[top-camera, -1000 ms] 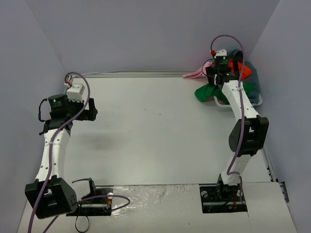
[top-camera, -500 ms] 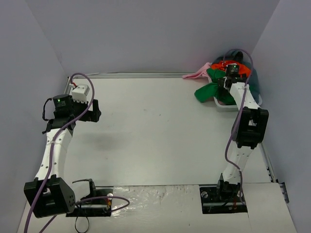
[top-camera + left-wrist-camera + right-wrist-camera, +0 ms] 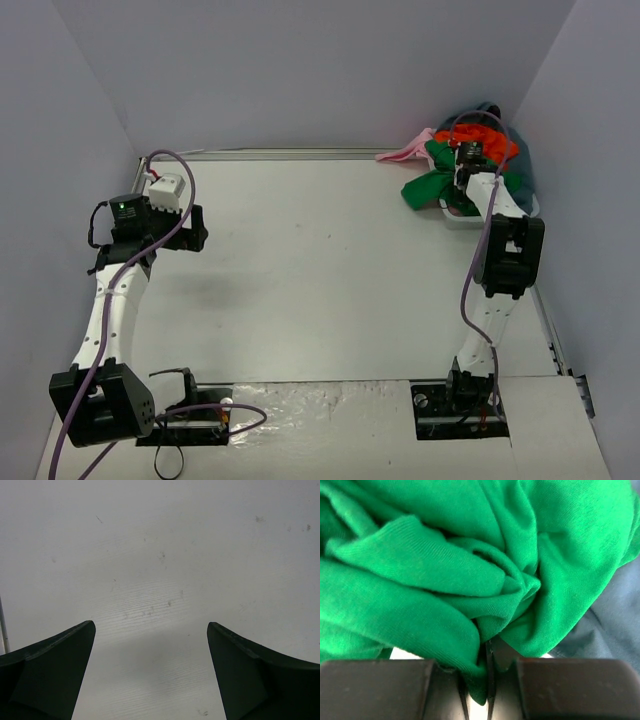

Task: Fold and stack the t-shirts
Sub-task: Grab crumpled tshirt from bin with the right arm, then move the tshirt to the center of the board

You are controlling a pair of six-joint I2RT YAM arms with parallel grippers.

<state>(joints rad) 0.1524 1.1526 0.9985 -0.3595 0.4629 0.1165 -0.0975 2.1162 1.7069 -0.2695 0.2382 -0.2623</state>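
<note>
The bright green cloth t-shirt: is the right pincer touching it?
Touching. The right wrist view shows the right pincer shut on a fold of the bright green cloth t-shirt, with the cloth pinched in its closed gap.

Counter [image 3: 320, 260]: pale grey-white flat surface filling the centre of the overhead view; up close from the left wrist, it shows small dark specks and faint fine scratches.
Tub [image 3: 458, 217]: white plastic, upper right of the overhead view, in the far right corner of the counter; only a bit of its near rim shows.
Walls [image 3: 300, 70]: plain pale lilac-grey panels across the top and down both sides.
Sheet [image 3: 330, 400]: crinkled, shiny, along the bottom edge.
Rail [image 3: 553, 345]: thin metal strip, lower right counter edge.
</note>
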